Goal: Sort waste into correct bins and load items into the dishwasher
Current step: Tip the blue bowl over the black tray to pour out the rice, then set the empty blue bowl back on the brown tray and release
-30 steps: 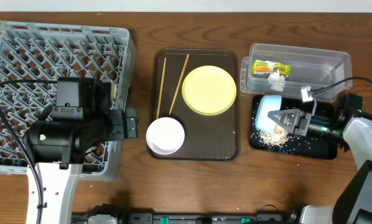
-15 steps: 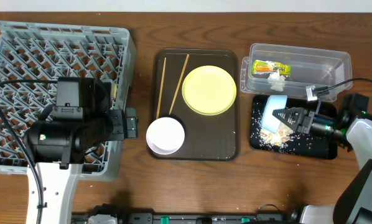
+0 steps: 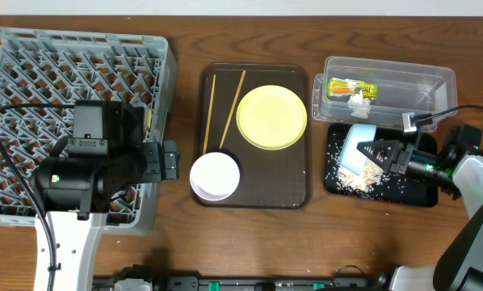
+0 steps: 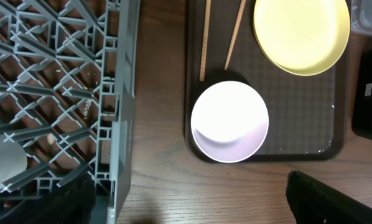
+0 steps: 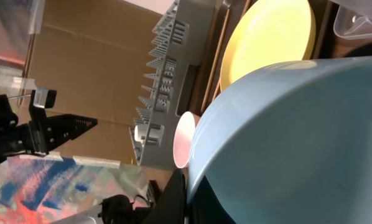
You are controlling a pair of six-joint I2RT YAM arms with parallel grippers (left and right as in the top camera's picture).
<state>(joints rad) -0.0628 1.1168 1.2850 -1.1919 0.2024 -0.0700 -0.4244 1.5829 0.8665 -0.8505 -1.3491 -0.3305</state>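
Note:
My right gripper [image 3: 376, 153] is shut on the rim of the light blue bowl [image 3: 355, 145] and holds it tipped on its side over the black tray [image 3: 423, 194], where rice-like crumbs [image 3: 356, 181] lie scattered. In the right wrist view the blue bowl [image 5: 298, 143] fills the lower right of the frame. The clear tub [image 3: 419, 81] holds the green-and-orange wrapper [image 3: 352, 86] and a white scrap [image 3: 359, 102]. The yellow plate [image 3: 271, 117], white bowl [image 3: 215, 175] and two chopsticks [image 3: 230, 105] lie on the brown serving tray [image 3: 298, 194]. My left gripper [image 4: 186, 205] is open and empty beside the grey dish rack [image 3: 31, 56].
The left arm's black body [image 3: 88, 166] covers the rack's near right part. The rack's edge [image 4: 120, 112] shows in the left wrist view beside the white bowl [image 4: 229, 121]. A cable [image 3: 435, 113] runs over the tub's right end.
My right gripper has tipped the blue bowl further onto its side and shifted a little right and toward the tub. More crumbs lie on the black tray. The left arm has not moved.

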